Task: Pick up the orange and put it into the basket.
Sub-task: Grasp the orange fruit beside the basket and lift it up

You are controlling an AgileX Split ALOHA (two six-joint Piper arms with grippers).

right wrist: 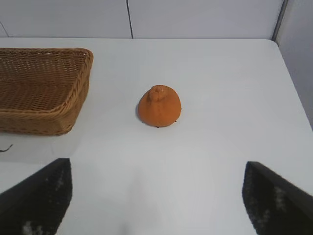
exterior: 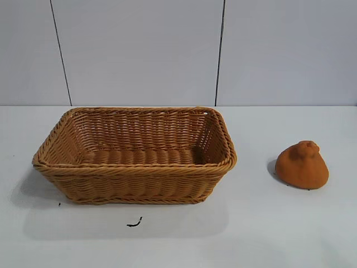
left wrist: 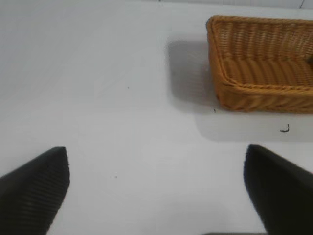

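Exterior view, woven wicker basket [exterior: 134, 159], knobby matte orange [exterior: 302, 165] beside, both grippers' fingers wide.

We count one basket [exterior: 134, 159], one orange [exterior: 302, 165] right of it, two small black scraps [exterior: 134, 224] before it.

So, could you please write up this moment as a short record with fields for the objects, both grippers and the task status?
orange: on the table, to the right of the basket in the exterior view, apart from it
basket: upright, nothing visible inside
left gripper: open, holds nothing, above bare table short of the basket
right gripper: open, holds nothing, facing the orange, not touching it
task status: orange not yet picked up
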